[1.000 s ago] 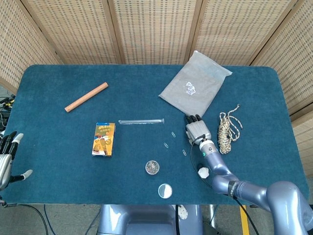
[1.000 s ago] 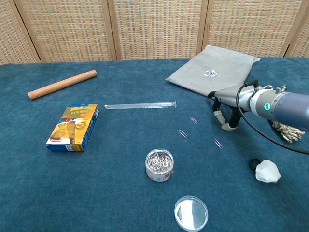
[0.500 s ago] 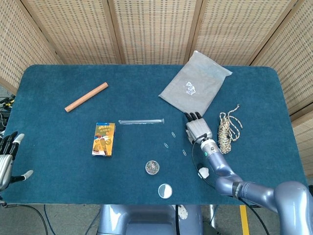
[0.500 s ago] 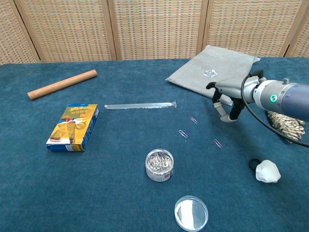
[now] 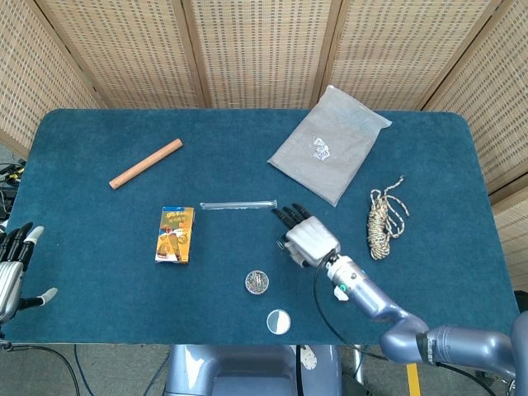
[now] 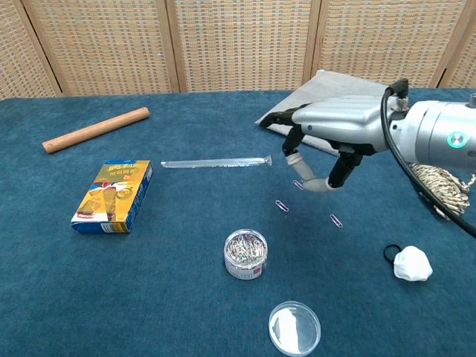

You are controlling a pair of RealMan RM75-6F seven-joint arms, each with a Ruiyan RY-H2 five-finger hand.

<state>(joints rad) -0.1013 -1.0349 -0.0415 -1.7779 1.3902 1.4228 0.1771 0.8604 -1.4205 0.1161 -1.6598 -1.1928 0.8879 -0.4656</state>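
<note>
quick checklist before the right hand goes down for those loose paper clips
1. Right hand holds nothing: cannot tell, thumb and finger tips are together.
2. Hand above the loose paper clips: ok, hovering over them.
3. Clips lie flat and apart on the table: ok.
4. Paper clip jar uncovered, lid lying beside it: ok.
5. Clear tube out of the fingers' way: cannot tell, its end lies close.
6. Left hand off at the table edge: ok.

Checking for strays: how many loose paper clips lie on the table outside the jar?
3 loose paper clips in the chest view: one nearest the jar, one under the right hand, one further right. More may be hidden.
</note>
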